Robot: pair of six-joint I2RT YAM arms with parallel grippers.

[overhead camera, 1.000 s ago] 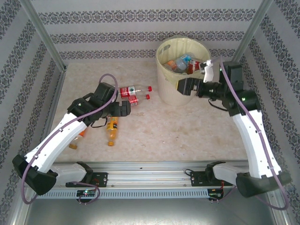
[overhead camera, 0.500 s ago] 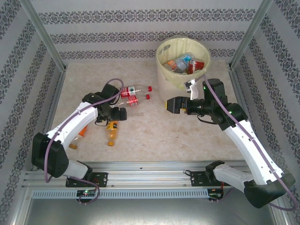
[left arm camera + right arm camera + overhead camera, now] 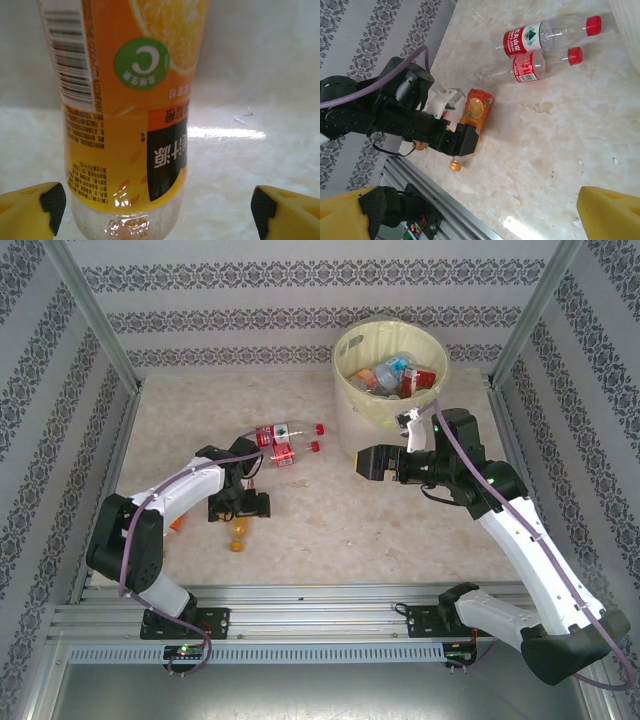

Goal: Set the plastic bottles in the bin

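Presently the orange bottle (image 3: 125, 125) is straddled by the wide-open left gripper (image 3: 157, 207), closure being called for next, while the right gripper (image 3: 368, 460) is held open, empty.

This is a robot lab cell dressed up as a room — not a real home. Damask-striped wallpaper panels (image 3: 300, 290) close in the back and both sides, held by bare aluminium posts (image 3: 98, 330) at the upper left and upper right. The marble-look table (image 3: 400, 540), with a homely bin (image 3: 352, 420) at upper middle, ends at a slotted aluminium rail (image 3: 320, 625) along the bottom. Two white robot arms (image 3: 530, 550) are bolted there — purple cables (image 3: 390, 84) trail along them, and small lit circuit boards (image 3: 185, 650) sit by their bases.
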